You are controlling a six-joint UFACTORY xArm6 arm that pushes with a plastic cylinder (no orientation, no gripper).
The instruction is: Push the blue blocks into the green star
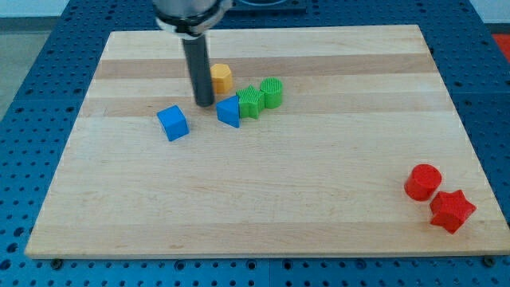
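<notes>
A blue cube (173, 123) lies at the board's upper left. A blue triangular block (229, 112) lies to its right, touching the green star (252, 101). A green cylinder (272, 92) touches the star's right side. My tip (204, 104) stands between the two blue blocks, just left of the blue triangle and right of and above the blue cube, touching neither that I can tell.
A yellow hexagonal block (221, 78) sits just right of the rod, above the blue triangle. A red cylinder (422, 182) and a red star (452, 210) lie at the board's lower right, near its right edge (470, 151).
</notes>
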